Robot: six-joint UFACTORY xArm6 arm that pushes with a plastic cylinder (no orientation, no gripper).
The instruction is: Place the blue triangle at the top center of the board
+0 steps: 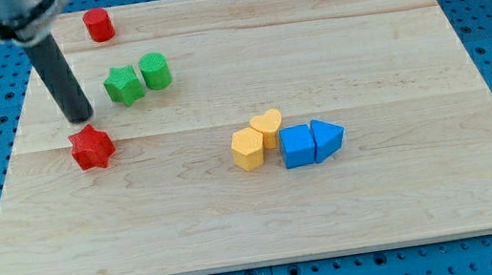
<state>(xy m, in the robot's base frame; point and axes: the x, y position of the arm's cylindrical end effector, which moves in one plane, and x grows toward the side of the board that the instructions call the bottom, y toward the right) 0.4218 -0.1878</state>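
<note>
- Blue triangle (327, 137): right of centre on the board (409, 201), touching the blue cube (296, 146).
- My tip (81, 117): far left, well apart from it, just beyond the red star (91, 147); a bare rod, gripping nothing.

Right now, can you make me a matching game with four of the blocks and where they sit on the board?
Things:
1. red star
2. red cylinder
3. blue triangle
4. green star

Places:
A. touching the blue cube's right side
B. beside the green cylinder, on its left
C. just below my tip
D. near the board's top left corner

Pairs: 1-C, 2-D, 3-A, 4-B
</note>
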